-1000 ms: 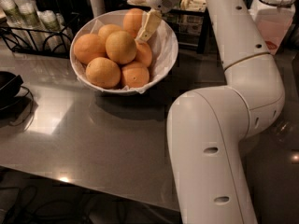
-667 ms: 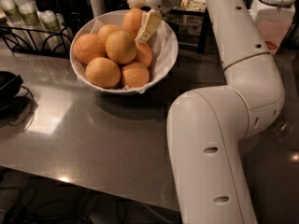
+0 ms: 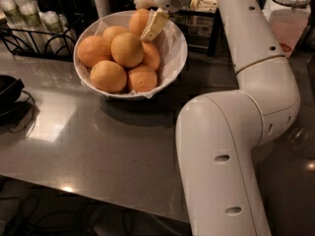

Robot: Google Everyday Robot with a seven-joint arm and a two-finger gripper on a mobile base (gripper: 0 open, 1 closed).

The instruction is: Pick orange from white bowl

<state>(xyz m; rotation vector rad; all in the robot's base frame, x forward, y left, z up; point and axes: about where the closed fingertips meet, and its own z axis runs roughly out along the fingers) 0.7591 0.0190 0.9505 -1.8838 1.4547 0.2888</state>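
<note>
Seven fruits fill the white bowl [image 3: 173, 58] on the counter [image 3: 98, 141]. The orange [image 3: 138, 21] sits at the bowl's far side with my pincer [image 3: 146, 19] right at it; whether it grips, I cannot tell.

Orange [image 3: 138, 26] deep orange, other fruit [image 3: 108, 75] paler yellow-orange. White bowl [image 3: 178, 53] w/ crinkled white paper. Cream-white gripper [image 3: 144, 19] at bowl's back; grey table [image 3: 98, 146].
</note>
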